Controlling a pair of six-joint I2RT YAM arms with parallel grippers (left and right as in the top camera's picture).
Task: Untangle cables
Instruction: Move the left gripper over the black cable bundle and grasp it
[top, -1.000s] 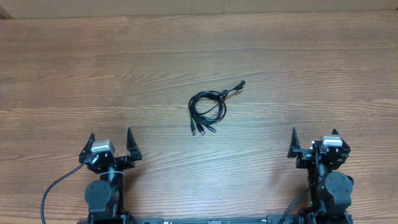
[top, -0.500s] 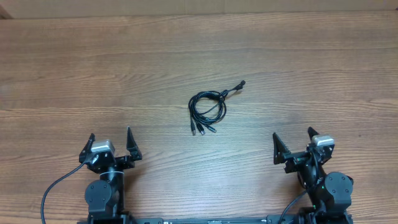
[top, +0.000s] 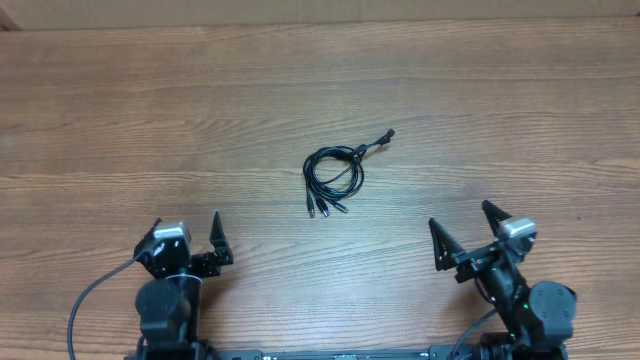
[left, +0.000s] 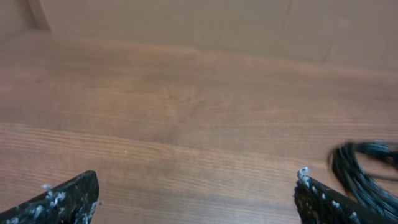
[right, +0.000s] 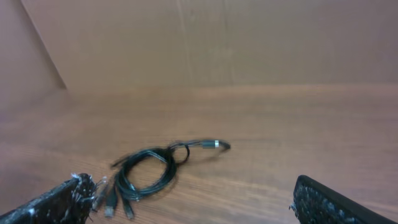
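The cables (top: 334, 172) lie as a small black coil at the table's centre, one plug end stretched up-right and three plug ends pointing down and slightly right. My left gripper (top: 185, 222) stands open near the front left, well short of the coil. The right gripper (top: 458, 214) is open near the front right, angled toward the coil and apart from it. In the left wrist view the cables (left: 367, 168) show blurred at the right edge, beyond the open gripper (left: 198, 177). The right wrist view has the cables (right: 149, 171) ahead of the left fingertip of the open gripper (right: 186, 180).
The wooden table (top: 500, 100) stretches wide around the coil. A brown cardboard wall (right: 217, 43) stands along the far edge. A thick black arm cable (top: 90, 300) loops at the front left beside the left arm's base.
The right gripper has swung left, now angled toward the coil. The left gripper has turned slightly right. The cables have not moved.
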